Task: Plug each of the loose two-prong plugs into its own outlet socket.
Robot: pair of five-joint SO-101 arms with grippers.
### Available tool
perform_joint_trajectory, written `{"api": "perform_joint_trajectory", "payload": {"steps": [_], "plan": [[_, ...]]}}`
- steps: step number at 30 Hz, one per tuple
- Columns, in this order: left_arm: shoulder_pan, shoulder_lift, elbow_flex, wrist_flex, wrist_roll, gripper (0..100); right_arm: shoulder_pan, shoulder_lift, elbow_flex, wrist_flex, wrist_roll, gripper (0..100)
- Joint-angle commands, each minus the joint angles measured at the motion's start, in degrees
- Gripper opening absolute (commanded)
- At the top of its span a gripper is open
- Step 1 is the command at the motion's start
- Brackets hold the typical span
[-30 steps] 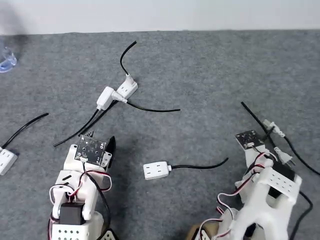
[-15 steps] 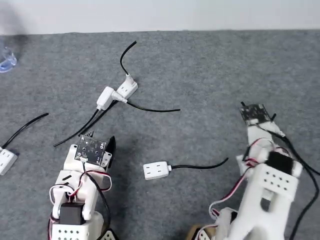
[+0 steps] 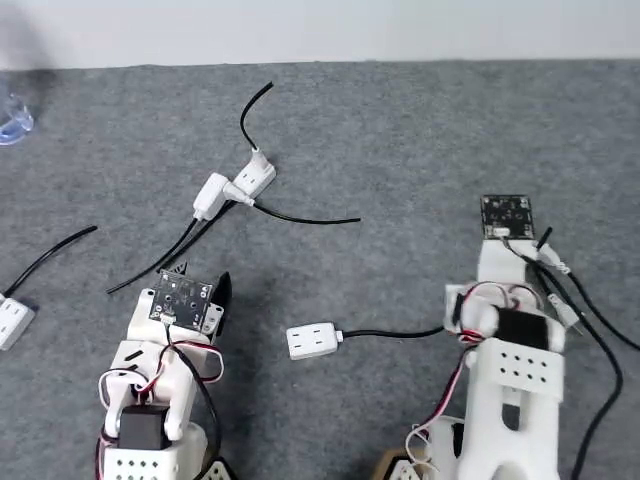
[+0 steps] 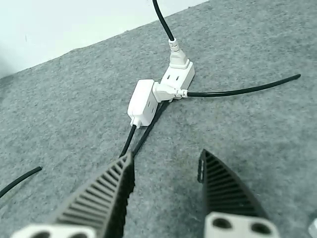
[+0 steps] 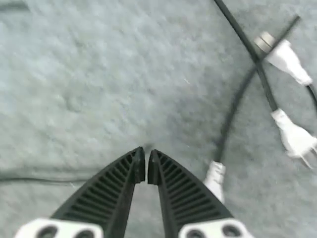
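Two loose white two-prong plugs lie on black cords at the right, next to my right arm. The right wrist view shows them as plugs off to one side of my right gripper, which is shut on nothing above bare carpet. A free white outlet socket lies mid-table. Two more sockets, each with a plug in it, lie ahead of my open left gripper.
Another white socket sits at the left edge with a black cord. A third white cord end lies close to the right fingers. Black cords cross the carpet at the right. Grey carpet covers the table.
The right arm has swung left and stretched forward, away from its base, beside the loose plugs. The left arm and all sockets have stayed put.
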Motion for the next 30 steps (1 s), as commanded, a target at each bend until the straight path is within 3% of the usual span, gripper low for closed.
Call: {"api": "perform_joint_trajectory", "payload": {"steps": [1, 5, 9, 17, 30], "plan": [[0.26, -0.62, -0.22, 0.00, -0.62, 20, 5.93, -1.63, -0.53, 5.49, 7.65, 11.7], [0.26, -0.62, -0.22, -0.09, -0.62, 20, 12.26, -1.19, -0.26, 7.16, 11.87, 22.9], [0.26, -0.62, -0.22, 0.09, -0.62, 20, 15.08, -1.19, 3.43, 6.20, 15.65, 19.8], [0.26, -0.62, -0.22, 0.18, -0.62, 20, 15.34, -1.19, 14.86, -8.66, 16.00, 15.1], [0.26, -0.62, -0.22, 0.18, -0.62, 20, 17.01, -1.10, 15.65, -11.82, 20.66, 15.1]]}}
